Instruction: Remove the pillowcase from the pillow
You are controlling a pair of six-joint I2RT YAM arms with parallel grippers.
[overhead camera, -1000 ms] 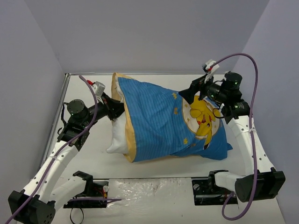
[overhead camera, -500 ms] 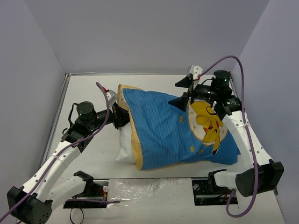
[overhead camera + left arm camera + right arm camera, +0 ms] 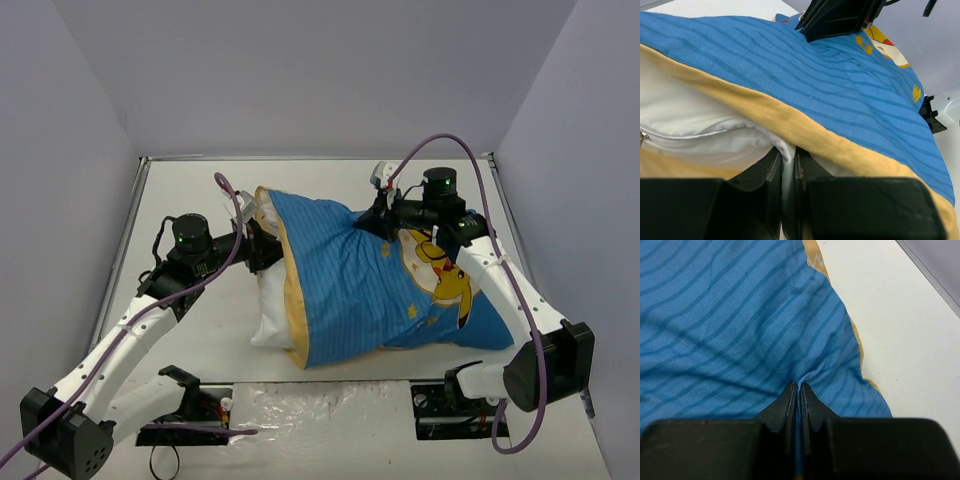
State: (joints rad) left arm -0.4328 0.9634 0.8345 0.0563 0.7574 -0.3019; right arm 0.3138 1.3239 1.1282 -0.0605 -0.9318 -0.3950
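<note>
The blue pinstriped pillowcase (image 3: 370, 290) with its yellow cartoon lies across the table middle, its mustard hem (image 3: 285, 300) facing left. The white pillow (image 3: 268, 310) sticks out of that open end. My left gripper (image 3: 262, 238) is at the pillow's upper left corner, shut on a pinch of white pillow fabric (image 3: 786, 155) just under the yellow hem (image 3: 805, 135). My right gripper (image 3: 372, 222) presses on the top of the pillowcase and is shut on a pinched fold of blue cloth (image 3: 799, 386). The cloth (image 3: 740, 315) wrinkles toward its fingertips.
The table's back edge (image 3: 300, 158) and grey walls enclose the area. Bare white tabletop (image 3: 905, 330) shows beyond the pillowcase corner. A silver zipper (image 3: 700, 137) runs along the pillow. Crinkled plastic (image 3: 320, 410) lies between the arm bases at the near edge.
My right gripper moved left across the pillowcase from the cartoon end and shut on a fold of blue cloth. The left gripper with the pillow corner shifted slightly right.
</note>
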